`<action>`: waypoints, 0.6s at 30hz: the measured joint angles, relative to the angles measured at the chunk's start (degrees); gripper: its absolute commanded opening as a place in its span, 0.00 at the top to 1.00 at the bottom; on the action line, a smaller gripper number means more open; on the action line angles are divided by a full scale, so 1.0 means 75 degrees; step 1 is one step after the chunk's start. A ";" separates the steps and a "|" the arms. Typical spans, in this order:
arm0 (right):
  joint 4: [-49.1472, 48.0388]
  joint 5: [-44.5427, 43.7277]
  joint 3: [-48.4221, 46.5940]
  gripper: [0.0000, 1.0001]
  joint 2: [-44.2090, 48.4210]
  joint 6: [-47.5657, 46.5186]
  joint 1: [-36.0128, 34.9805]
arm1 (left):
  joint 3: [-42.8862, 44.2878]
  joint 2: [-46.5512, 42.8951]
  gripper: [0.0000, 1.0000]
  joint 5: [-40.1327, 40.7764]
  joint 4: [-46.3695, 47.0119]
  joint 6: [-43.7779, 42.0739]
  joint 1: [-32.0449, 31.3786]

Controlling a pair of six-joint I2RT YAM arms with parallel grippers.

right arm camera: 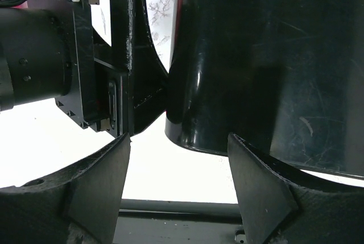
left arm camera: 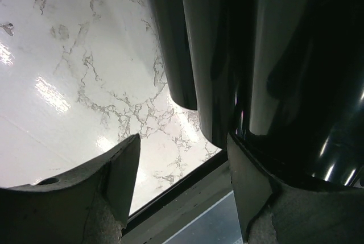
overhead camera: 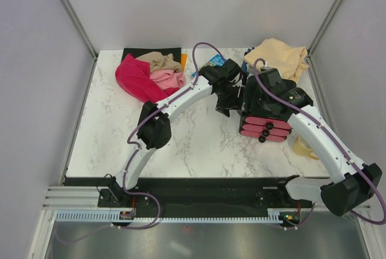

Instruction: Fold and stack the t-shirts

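Left tool (left arm camera: 182, 141): part open, right tool (right arm camera: 179, 139): open, both empty | shirt pile (overhead camera: 148, 75) upper left, nearer left tool | peach shirt (overhead camera: 280, 54) upper right

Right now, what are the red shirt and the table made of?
The red shirt looks like soft matte cloth, probably cotton knit: it lies crumpled in loose folds with no shine. The table looks like white marble with grey veins, glossy, since glare shows on it in the left wrist view; it could as well be marble-print laminate.
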State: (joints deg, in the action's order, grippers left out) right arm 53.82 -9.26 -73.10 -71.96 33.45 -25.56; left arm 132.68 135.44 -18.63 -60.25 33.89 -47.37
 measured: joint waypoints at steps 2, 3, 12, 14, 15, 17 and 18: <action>-0.0015 0.0015 0.0000 0.23 -0.0009 0.0000 -0.0009 | 0.0015 0.0000 0.30 0.0000 -0.0009 0.0000 0.0000; -0.0015 0.0015 0.0000 0.23 -0.0012 0.0000 -0.0012 | 0.0017 0.0000 0.30 0.0003 -0.0012 0.0000 0.0000; 0.0003 -0.0070 0.0003 0.23 -0.0012 -0.0003 -0.0012 | 0.0245 0.0152 0.30 0.0000 -0.0085 0.0000 -0.0032; 0.0032 -0.0149 0.0003 0.23 -0.0009 -0.0003 -0.0012 | 0.0347 0.0230 0.29 0.0000 -0.0087 0.0000 -0.0052; 0.0035 -0.0169 0.0006 0.23 -0.0009 0.0000 -0.0012 | 0.0379 0.0265 0.29 -0.0009 -0.0064 0.0003 -0.0064; 0.0023 -0.0216 0.0015 0.23 -0.0009 0.0000 -0.0012 | 0.0449 0.0350 0.29 -0.0017 -0.0070 0.0012 -0.0099; 0.0023 -0.0224 0.0015 0.23 -0.0003 0.0000 -0.0012 | 0.0475 0.0376 0.29 -0.0070 -0.0058 0.0017 -0.0114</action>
State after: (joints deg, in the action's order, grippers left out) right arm 54.00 -10.94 -72.99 -71.99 33.45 -25.65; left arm 136.25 138.26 -19.16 -60.69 34.02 -48.23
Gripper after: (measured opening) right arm 0.771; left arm 0.702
